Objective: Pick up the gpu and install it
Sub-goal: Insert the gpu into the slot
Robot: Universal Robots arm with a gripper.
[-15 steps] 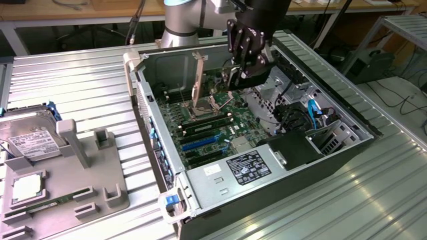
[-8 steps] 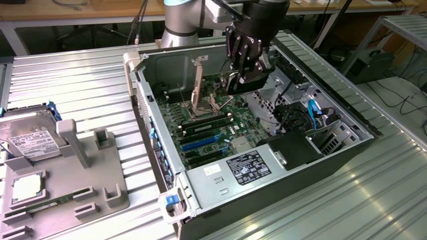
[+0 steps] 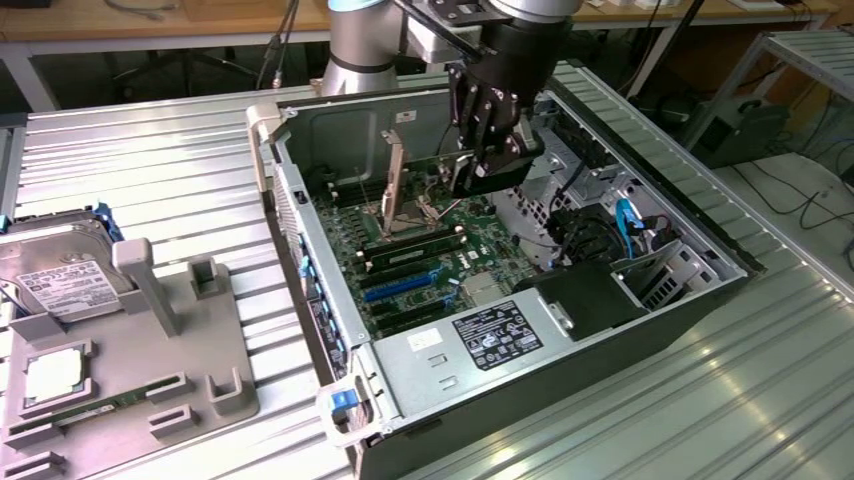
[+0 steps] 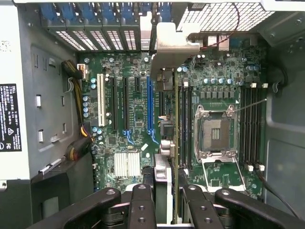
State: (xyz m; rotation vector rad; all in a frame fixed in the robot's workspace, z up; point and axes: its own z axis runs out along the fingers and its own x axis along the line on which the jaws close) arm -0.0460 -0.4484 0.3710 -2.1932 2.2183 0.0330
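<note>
Gripper point(image 3: 487, 150) point(image 4: 167, 193) is clenched on the gpu point(image 3: 482, 178) point(image 4: 172, 40), held edge-down inside the open case point(image 3: 287, 180), above the motherboard point(image 3: 427, 250) point(image 4: 133, 119) and right of the parts tray point(image 3: 134, 360) in the exterior view. Step looks like install, card not yet seated. Seating likely needs the card edge squared over the blue slot point(image 4: 149, 105) and the bracket at the rear wall.

The claw point(image 4: 167, 193) is cut off by the picture's edge and its fingers point(image 4: 142, 205) cover the gripped end of the edge-on graphics card point(image 4: 177, 124), while the hard drive point(image 3: 60, 262) at the exterior view's left runs off the frame, its label print too small to read.
</note>
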